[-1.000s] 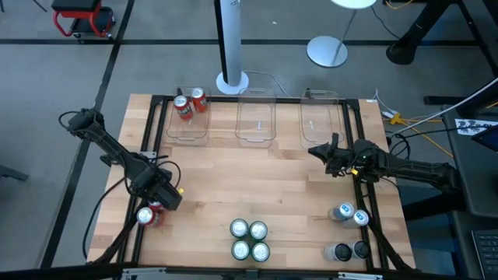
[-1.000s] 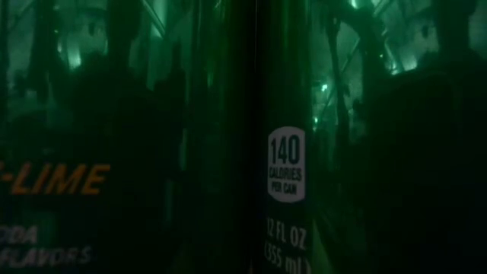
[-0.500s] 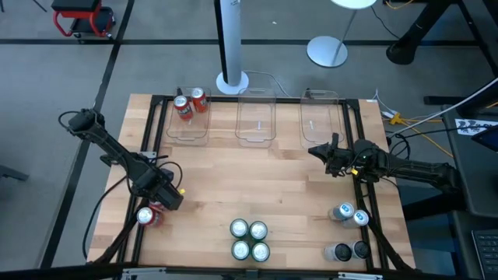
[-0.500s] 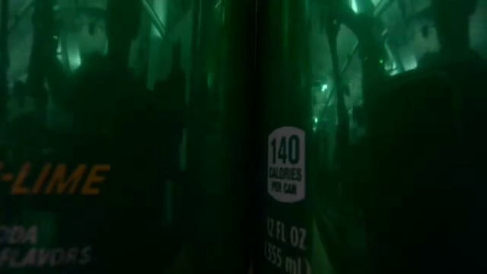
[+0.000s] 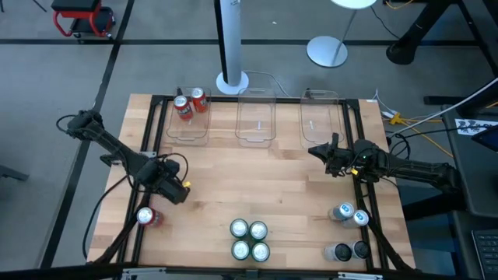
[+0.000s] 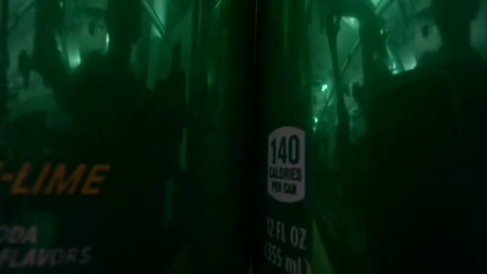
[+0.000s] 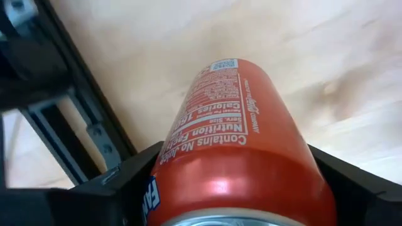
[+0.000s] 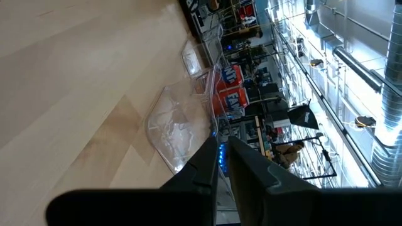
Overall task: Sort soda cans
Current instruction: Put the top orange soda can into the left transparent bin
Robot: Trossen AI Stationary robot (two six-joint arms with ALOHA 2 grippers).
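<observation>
Table (image 5: 264, 183): I see a wooden top in a black frame, both arms over it.
Right arm (image 5: 412, 169): I have it waiting by the right edge, well apart from every can.
Left arm (image 5: 117, 152): reaches in from the left edge, wrist over the left side of the table.
Bins (image 5: 257, 120): three clear ones in a row along the far edge.
Left gripper (image 5: 173, 189): clamped around a red can (image 7: 242, 157); in the wrist view I see a finger (image 7: 352, 182) on each side of the can's body.
Right gripper (image 5: 320, 151): closed on nothing, fingertips together in its wrist view.
Green cans (image 5: 249, 239): four standing in a tight square at the near edge, middle; they fill the low view (image 6: 228, 137).
Other red cans: two in the left bin (image 5: 189, 103), one (image 5: 148, 217) on the table near the left gripper.
Blue cans (image 5: 351, 214): two touching, near right.
Dark cans (image 5: 348, 250): two just nearer than the blue pair, at the near right corner.
</observation>
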